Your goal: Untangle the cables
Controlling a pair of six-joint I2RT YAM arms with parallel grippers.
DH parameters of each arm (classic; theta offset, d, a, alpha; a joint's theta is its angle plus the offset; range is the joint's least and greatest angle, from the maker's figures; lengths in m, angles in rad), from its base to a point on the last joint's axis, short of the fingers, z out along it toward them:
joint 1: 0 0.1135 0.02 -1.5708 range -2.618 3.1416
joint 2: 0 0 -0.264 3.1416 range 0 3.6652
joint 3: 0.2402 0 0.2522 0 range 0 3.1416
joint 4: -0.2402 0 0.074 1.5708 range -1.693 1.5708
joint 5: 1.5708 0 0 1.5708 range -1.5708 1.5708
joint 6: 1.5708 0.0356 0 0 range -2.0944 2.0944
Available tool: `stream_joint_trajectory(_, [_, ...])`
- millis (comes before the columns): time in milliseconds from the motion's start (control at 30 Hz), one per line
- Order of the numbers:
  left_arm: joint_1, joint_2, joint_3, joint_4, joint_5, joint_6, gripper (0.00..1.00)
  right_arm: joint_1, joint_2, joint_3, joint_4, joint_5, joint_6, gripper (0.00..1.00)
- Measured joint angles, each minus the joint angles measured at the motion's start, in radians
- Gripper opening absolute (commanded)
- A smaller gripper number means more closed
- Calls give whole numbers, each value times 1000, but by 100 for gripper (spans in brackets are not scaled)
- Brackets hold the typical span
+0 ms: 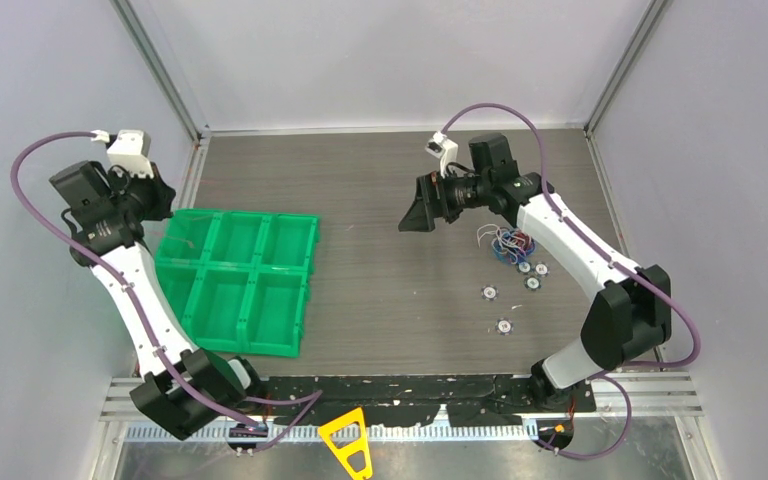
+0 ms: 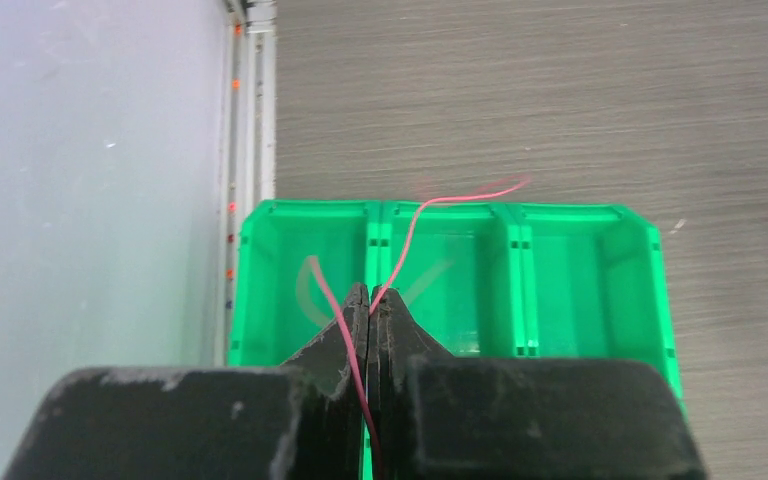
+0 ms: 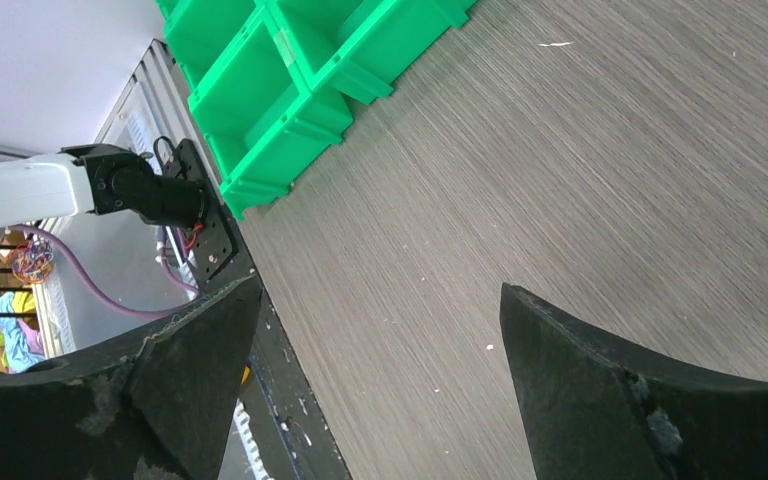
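We'd lower the thin red wire (image 2: 405, 240), pinched in the left fingers (image 2: 395, 335) over the green tray (image 2: 560, 212), right into a compartment before letting go, while the right fingers (image 3: 580, 380), spread wide and empty, hang near the small white-blue-red cable bundle (image 1: 508, 242) on the worktop (image 1: 380, 290).

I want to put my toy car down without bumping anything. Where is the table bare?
The wide middle of the table, between the green tray and the little discs, is bare. So is the far strip by the back wall. It is crowded on the right, where the cables and discs lie together.
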Motion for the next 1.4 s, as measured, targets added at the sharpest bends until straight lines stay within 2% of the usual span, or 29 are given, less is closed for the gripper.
stream_joint_trajectory(333, [15, 95, 2, 127, -164, -35, 0, -12, 19, 66, -94, -11, -46, 95])
stream_joint_trajectory(633, [16, 135, -181, 304, -258, -115, 0, -22, 76, 119, -179, 14, -95, 95])
stream_joint_trajectory(833, [21, 219, -217, 372, -324, -125, 0, -23, 103, 119, -213, 32, -126, 95])
stream_joint_trajectory(1067, [41, 137, -206, 387, -338, -144, 0, -28, 107, 119, -259, 67, -187, 95])
stream_joint_trajectory(1267, [35, 54, -71, 414, -396, -109, 0, -41, 107, 119, -286, 87, -226, 95])
stream_joint_trajectory(1400, [28, 51, -61, 427, -422, -68, 0, -47, 108, 119, -298, 97, -241, 95])
